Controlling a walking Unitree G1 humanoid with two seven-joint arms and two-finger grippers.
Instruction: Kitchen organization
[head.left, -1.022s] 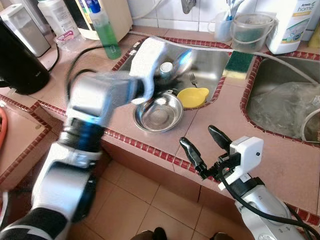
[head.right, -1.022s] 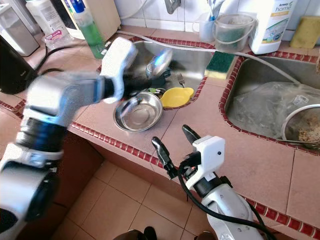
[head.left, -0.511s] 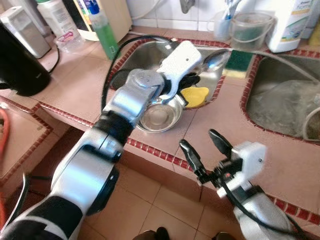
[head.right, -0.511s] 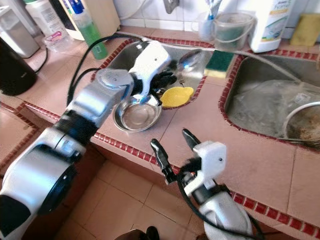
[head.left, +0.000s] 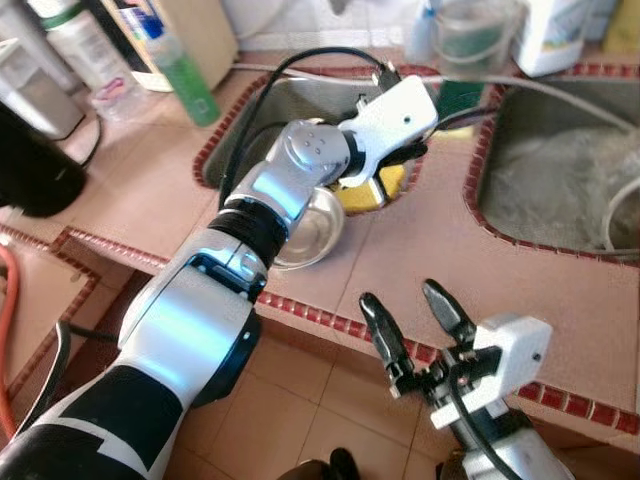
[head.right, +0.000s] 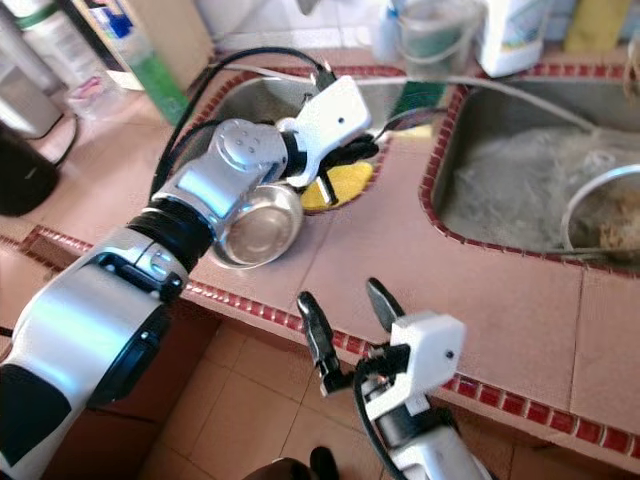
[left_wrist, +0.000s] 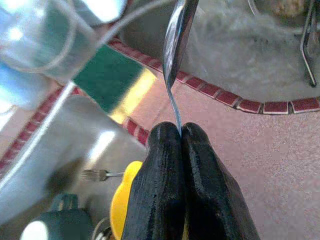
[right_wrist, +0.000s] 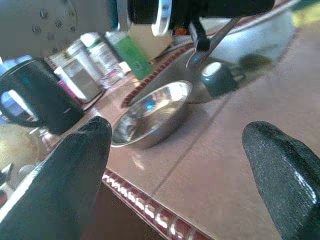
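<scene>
My left gripper (left_wrist: 180, 131) is shut on the thin handle of a steel spoon (left_wrist: 179, 30), whose bowl points toward the right sink (head.left: 560, 170). That gripper (head.left: 412, 152) hovers over the right rim of the left sink (head.left: 290, 95), above a yellow dish (head.left: 385, 185). A steel bowl (head.left: 315, 225) rests on the counter at the sink's front edge. My right gripper (head.left: 400, 295) stands open at the counter's front edge, with nothing between its fingers (right_wrist: 70, 165). A fork (left_wrist: 97, 175) lies in the left sink.
A green and yellow sponge (head.left: 458, 98) lies between the sinks. The right sink holds crumpled plastic and a wire strainer (head.right: 610, 215). A green soap bottle (head.left: 180, 65), a black kettle (head.left: 35, 165) and a clear container (head.left: 470, 30) stand around the back and left.
My left arm has swung right with the spoon, from over the left sink to its right rim. The camera has tilted, and my right gripper sits lower in view, still open.
</scene>
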